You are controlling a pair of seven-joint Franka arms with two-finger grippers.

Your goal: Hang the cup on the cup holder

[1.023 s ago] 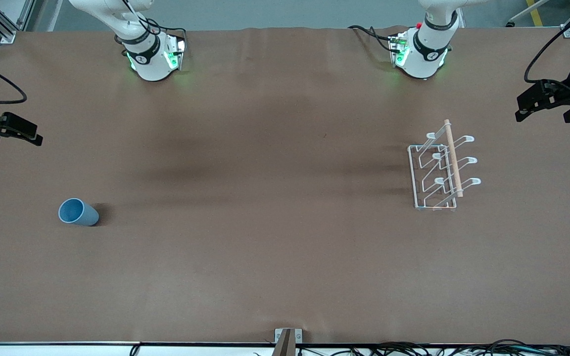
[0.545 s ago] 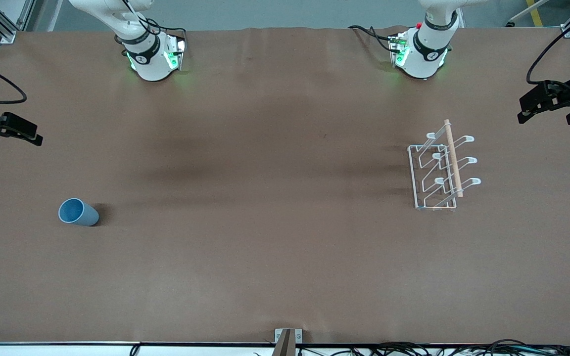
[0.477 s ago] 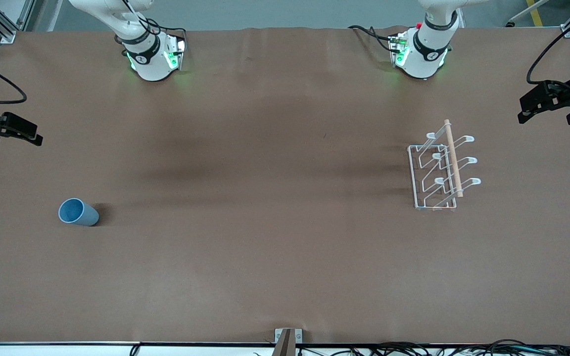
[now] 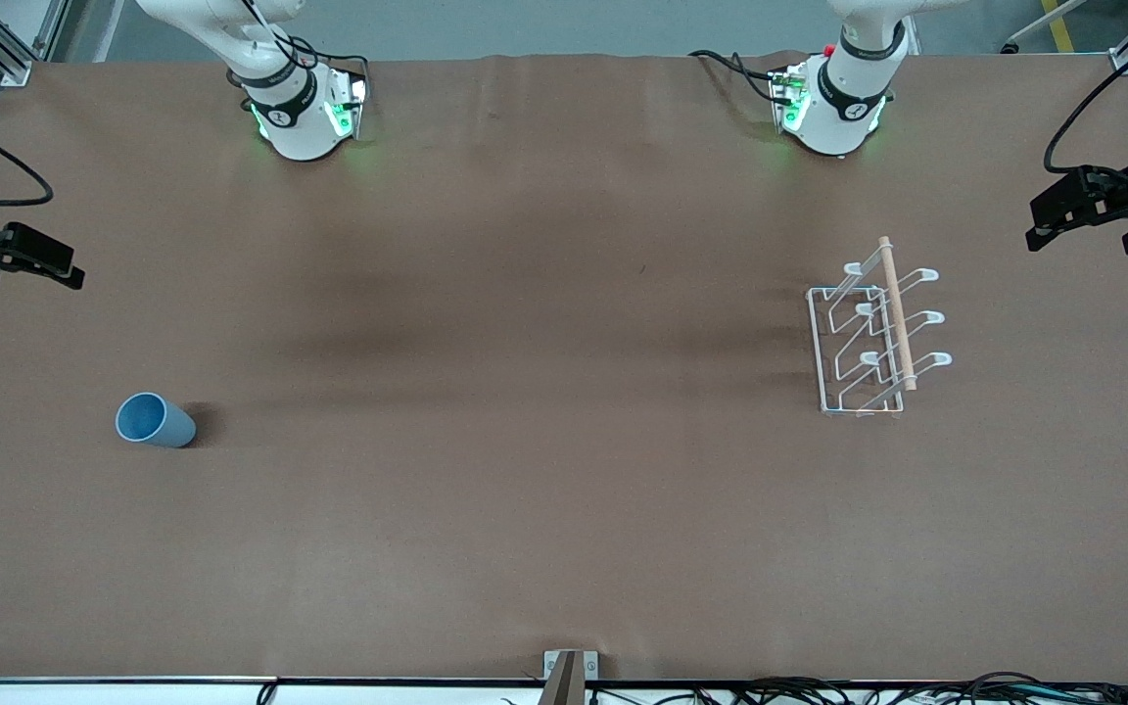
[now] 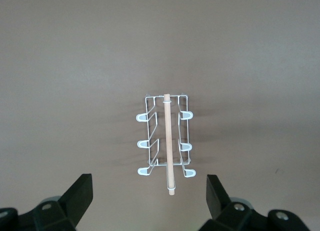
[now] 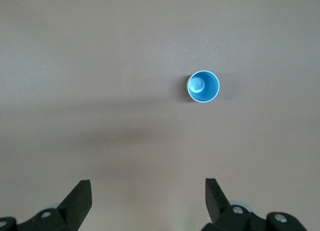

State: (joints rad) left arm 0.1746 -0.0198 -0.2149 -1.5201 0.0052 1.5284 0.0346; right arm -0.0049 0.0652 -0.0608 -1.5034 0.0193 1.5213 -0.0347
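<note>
Front view: upright cup [image 4: 154,421] stands at the right arm's end, nearest the wide-open right gripper [image 4: 11,257]; cup holder [image 4: 872,331] lies near the wide-open left gripper [image 4: 1078,211].

My desk [image 4: 544,509] has a brown cover, faint creases. Grey floor [image 4: 564,24] along its top edge, cables [image 4: 819,690] along the near edge.

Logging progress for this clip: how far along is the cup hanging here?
Nothing looks done. The cup stands upright on the table toward the right arm's end, untouched; the cup holder is bare. The right gripper hangs open above the table; the left gripper hangs open too. Grasping, carrying and hanging remain.
</note>
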